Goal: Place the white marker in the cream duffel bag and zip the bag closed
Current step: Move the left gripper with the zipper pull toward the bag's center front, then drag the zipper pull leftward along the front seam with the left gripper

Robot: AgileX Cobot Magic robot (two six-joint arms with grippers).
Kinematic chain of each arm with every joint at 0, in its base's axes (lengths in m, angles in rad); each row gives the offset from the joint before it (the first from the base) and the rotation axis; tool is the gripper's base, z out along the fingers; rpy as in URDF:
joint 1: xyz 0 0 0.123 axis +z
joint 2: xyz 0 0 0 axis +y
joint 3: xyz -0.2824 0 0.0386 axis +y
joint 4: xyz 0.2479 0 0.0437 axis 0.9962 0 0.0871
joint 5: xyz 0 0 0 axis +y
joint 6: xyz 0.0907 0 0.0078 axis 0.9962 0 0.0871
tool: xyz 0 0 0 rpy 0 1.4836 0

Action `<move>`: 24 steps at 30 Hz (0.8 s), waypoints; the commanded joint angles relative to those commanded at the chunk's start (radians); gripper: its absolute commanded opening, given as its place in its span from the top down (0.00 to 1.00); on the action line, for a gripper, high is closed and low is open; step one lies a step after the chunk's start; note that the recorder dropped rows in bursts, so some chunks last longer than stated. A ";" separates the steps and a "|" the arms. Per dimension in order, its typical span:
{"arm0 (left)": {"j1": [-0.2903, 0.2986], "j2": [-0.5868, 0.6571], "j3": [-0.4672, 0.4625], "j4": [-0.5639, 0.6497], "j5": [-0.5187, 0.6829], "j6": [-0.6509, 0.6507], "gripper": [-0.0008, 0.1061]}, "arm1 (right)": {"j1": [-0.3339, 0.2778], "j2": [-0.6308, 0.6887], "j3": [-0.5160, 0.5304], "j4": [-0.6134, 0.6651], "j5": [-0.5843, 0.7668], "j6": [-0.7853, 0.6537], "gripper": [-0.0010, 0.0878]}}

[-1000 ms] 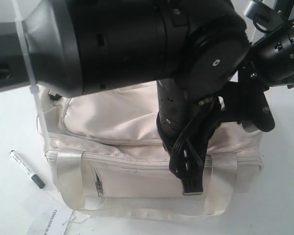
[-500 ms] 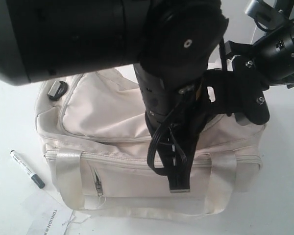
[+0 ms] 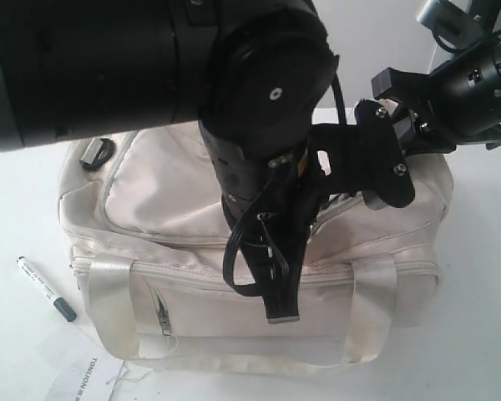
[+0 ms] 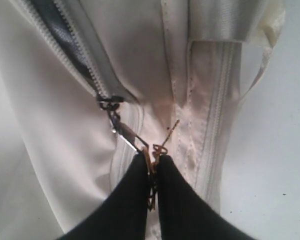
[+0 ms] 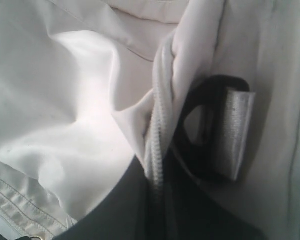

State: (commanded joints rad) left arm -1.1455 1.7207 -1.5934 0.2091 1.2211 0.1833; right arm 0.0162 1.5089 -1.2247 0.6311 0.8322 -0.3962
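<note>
The cream duffel bag [image 3: 175,200] sits on the white table, its top zipper partly open [image 4: 65,35] behind the slider [image 4: 107,100]. My left gripper [image 4: 152,162] is shut on the metal zipper pull [image 4: 127,135], which stretches from the slider to the fingertips. In the right wrist view my right gripper [image 5: 157,175] is shut on a fold of the bag's zipper edge [image 5: 157,125], beside a grey strap buckle [image 5: 235,130]. The white marker [image 3: 43,288] with its black cap lies on the table left of the bag, apart from both grippers.
The left arm [image 3: 259,125] fills the upper middle of the exterior view and hides much of the bag's top. The right arm [image 3: 476,83] reaches in from the upper right. A printed paper sheet [image 3: 83,372] lies in front of the bag's left corner.
The left arm has swung leftward over the bag, its gripper staying in place. The right arm has stayed in place, and the bag's top has shifted. The marker has stayed put.
</note>
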 joint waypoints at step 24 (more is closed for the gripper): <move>0.006 0.000 -0.002 -0.078 -0.169 -0.007 0.99 | -0.028 -0.002 0.000 0.008 0.068 -0.008 0.76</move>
State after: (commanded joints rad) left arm -1.1394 1.7207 -1.5952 0.1315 1.0519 0.1764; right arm -0.0117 1.5071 -1.2247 0.6395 0.9003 -0.4041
